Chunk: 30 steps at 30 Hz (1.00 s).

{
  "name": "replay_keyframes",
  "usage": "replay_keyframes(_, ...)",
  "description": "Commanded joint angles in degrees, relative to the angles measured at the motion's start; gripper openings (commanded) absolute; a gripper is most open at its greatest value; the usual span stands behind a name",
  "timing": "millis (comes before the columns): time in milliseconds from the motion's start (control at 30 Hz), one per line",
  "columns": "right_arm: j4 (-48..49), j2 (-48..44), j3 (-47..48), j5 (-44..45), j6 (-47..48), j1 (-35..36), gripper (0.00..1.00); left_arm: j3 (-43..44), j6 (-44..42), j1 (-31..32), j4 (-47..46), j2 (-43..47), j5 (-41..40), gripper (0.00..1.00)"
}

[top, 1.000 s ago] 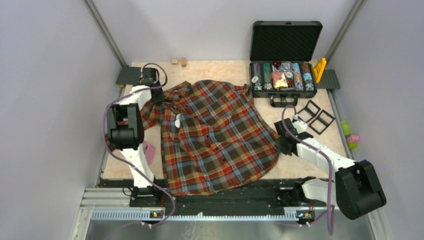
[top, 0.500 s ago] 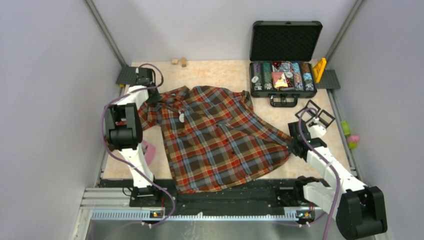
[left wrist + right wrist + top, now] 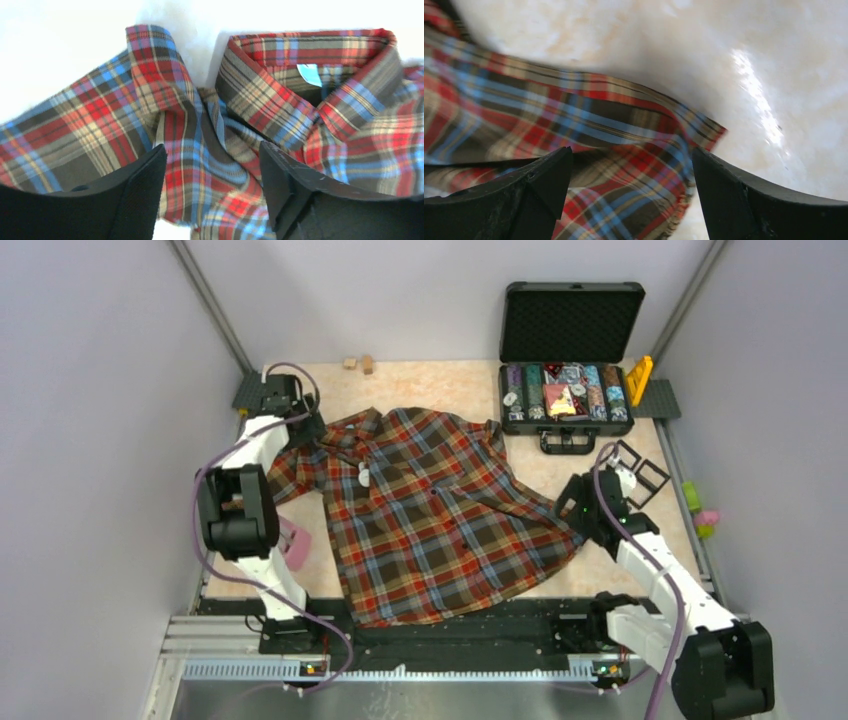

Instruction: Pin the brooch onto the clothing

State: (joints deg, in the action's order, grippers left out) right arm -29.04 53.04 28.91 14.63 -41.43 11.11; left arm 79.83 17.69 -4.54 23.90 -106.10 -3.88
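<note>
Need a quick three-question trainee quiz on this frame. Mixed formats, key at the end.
1. True or false: the left end effector and right end effector are both clamped shut on the shirt.
2. The left end effector is nearest which part of the shirt? A collar, B bottom hem, C chest pocket.
3. Fill in: the black case has its lid ____.

Key: 1 false, both stand open. 2 A. 3 open.
</note>
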Motion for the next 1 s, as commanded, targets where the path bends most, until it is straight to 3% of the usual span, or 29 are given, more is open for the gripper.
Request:
replay_keyframes(0, 10.6, 4.5, 7.6, -8.2, 9.6, 2.6, 0.92, -4.2, 2.4, 0.3, -0.5, 10.6, 1.7, 0.81)
replay_keyframes(67, 12.3, 9.8, 11.4, -7.2, 12.1, 5.7, 0.92, -6.9, 3.2, 0.8, -0.5, 14.2, 2.1, 0.84)
replay_keyframes(267, 19.9, 26.0, 21.9, -8.3, 15.9, 10.8, 0.89, -16.3, 5.5, 4.2, 0.0, 23.0, 2.2, 0.81)
replay_keyframes(533, 24.3, 44.1, 35.0, -13.2, 19.8, 11.2, 0.73, -26.6, 9.0, 9.2, 0.7, 28.3, -3.1, 0.71)
replay_keyframes(767, 25.2, 55.2, 43.3, -13.9, 23.3, 11.7, 0.73, -31.5, 12.0, 9.3, 1.5, 33.5, -8.0, 0.70)
replay_keyframes(833, 25.1, 57.6, 45.3, -13.9, 23.6, 12.2, 0.72, -32.2, 12.1, 9.2, 2.0, 33.6, -10.7, 0.62)
replay_keyframes(967, 23.8, 61.3, 48.4, -12.7, 23.7, 13.2, 0.63, -32.5, 11.7, 8.1, 2.4, 31.5, -13.4, 0.61)
